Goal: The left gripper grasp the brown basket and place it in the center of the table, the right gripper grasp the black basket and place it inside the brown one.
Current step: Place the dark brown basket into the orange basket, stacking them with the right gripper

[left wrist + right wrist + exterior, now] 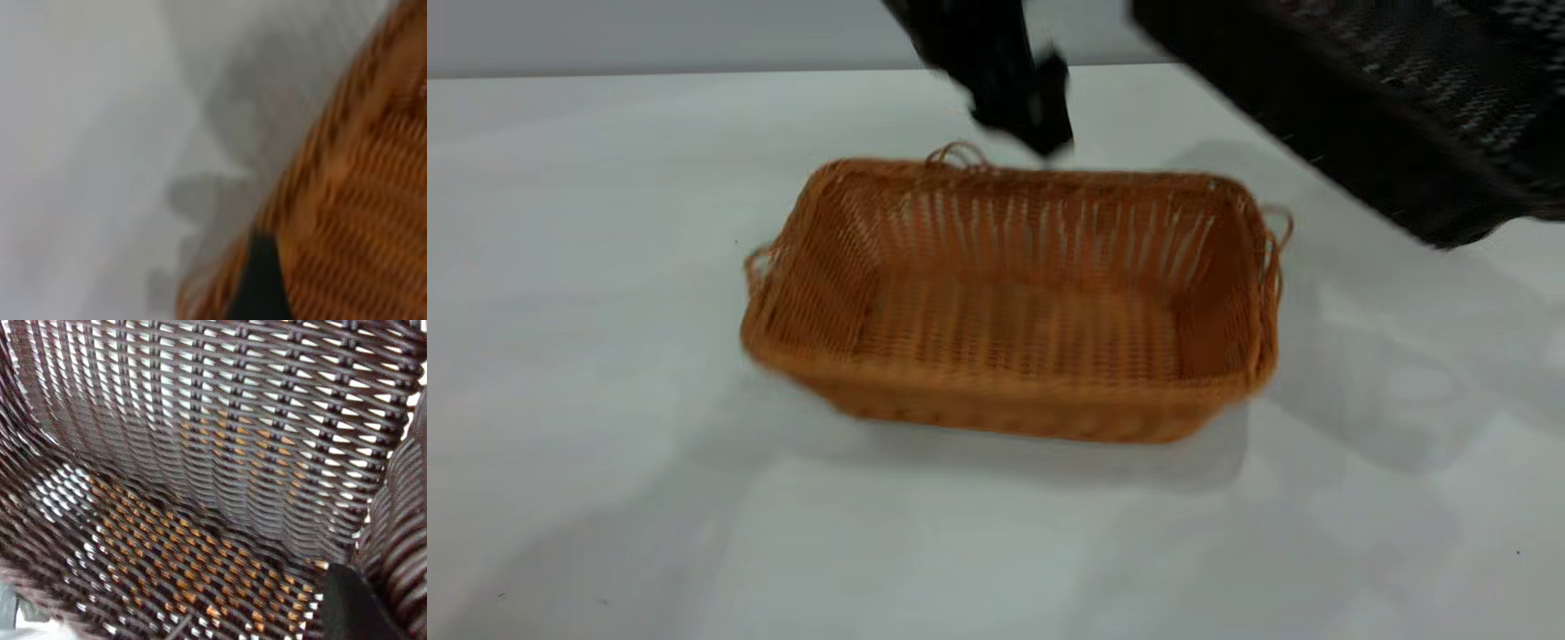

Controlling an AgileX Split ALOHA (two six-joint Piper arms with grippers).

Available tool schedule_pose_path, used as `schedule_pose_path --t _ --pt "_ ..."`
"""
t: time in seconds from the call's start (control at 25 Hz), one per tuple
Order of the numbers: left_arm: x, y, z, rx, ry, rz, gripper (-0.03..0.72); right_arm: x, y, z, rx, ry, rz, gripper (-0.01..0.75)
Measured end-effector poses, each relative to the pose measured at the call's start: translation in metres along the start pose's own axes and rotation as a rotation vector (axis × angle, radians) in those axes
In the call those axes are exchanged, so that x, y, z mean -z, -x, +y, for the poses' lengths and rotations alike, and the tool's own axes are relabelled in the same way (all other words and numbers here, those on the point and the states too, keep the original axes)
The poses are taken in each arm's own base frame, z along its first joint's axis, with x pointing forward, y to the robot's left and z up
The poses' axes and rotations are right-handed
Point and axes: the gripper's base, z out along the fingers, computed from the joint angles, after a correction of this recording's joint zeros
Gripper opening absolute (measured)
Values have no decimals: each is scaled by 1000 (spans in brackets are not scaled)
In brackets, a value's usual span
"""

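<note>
Left pincer [1040,133] is hanging at the brown basket's [1014,302] far rim, one dark fingertip [261,283] lying against the weave; can't tell if it is gripping or spread. Brown basket is sitting flat mid-bench [605,356], upright, nothing inside. Black basket [1387,107] is hanging tilted in the air above and off the brown basket's far right corner. Right pincer [353,607] is showing one finger inside the black basket's wall, apparently holding it; orange weave is showing through its mesh.

Black basket [1387,107] airborne, tilted, above brown basket [1009,298].
</note>
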Motion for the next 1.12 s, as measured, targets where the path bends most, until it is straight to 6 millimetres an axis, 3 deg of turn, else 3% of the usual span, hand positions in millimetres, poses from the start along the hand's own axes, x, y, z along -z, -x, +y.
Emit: schedule_pose_path --t 0.2,0.36,0.52,0.68,0.92,1.12 --pt "69 -7 55 196 136 -92 569 -28 -15 25 74 -4 102 80" --pt "105 -22 86 296 213 -129 569 -52 -25 50 172 -38 173 80" --pt "111 -33 98 347 227 -122 569 -77 -32 79 269 -84 248 80" --pt "111 -35 98 352 210 -106 569 -104 -37 95 316 -132 326 80" --pt "111 -36 97 353 197 -95 569 -147 -40 96 324 -155 399 80" --pt "111 -36 96 354 193 -92 570 -158 -35 86 355 -199 408 84"
